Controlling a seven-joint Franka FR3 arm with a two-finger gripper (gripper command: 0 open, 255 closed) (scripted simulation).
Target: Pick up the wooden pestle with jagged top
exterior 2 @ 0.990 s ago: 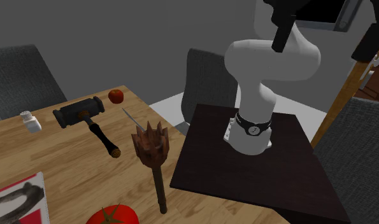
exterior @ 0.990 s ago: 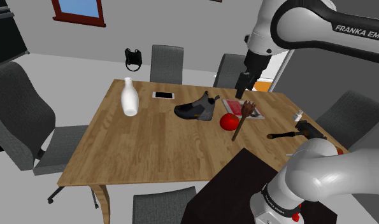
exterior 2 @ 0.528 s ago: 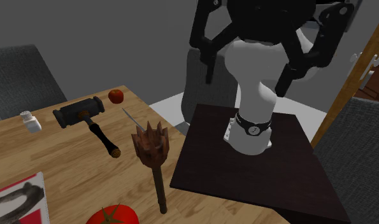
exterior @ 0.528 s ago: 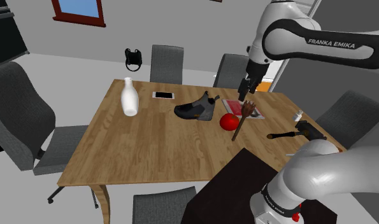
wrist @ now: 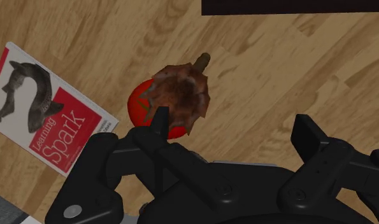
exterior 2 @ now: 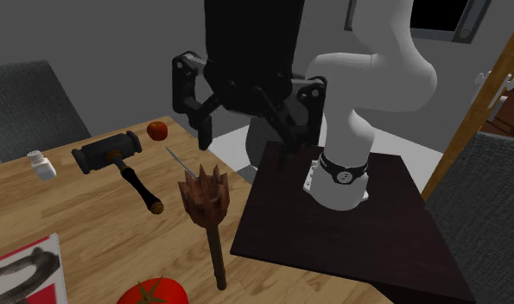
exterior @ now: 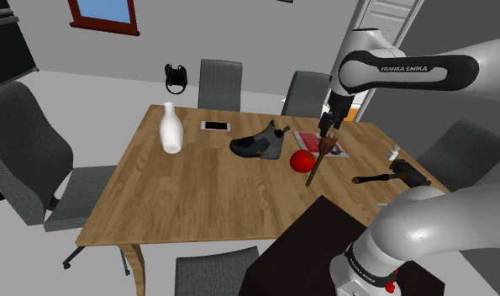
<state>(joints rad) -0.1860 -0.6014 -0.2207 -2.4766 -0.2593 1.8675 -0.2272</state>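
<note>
The brown pestle [exterior 2: 204, 200] stands tilted on the wooden table [exterior: 197, 185], spiked head up and thin handle [exterior 2: 216, 255] reaching down to the tabletop beside the dark stand [exterior 2: 333, 224]. In the shoulder view the pestle [exterior: 322, 150] rises next to a red tomato [exterior: 302, 160]. My gripper [exterior 2: 246, 153] hangs open just above the spiked head, fingers apart and touching nothing. Seen from the wrist, the pestle head [wrist: 181, 95] lies ahead of the gripper [wrist: 232, 124], nearer one finger [wrist: 160, 119], and it covers part of the tomato [wrist: 140, 107].
A book with a red cover [wrist: 44, 121] lies beside the tomato. A dark hammer [exterior 2: 108, 155], a white shaker [exterior 2: 41, 164] and a small red fruit [exterior 2: 158, 130] sit beyond the pestle. A shoe [exterior: 260, 145], white vase [exterior: 171, 129] and phone [exterior: 215, 126] lie farther along the table. Grey chairs [exterior: 29, 151] surround it.
The arm has come down from high above, bringing the open gripper close over the pestle's spiked head. The pestle and other objects have not moved.
</note>
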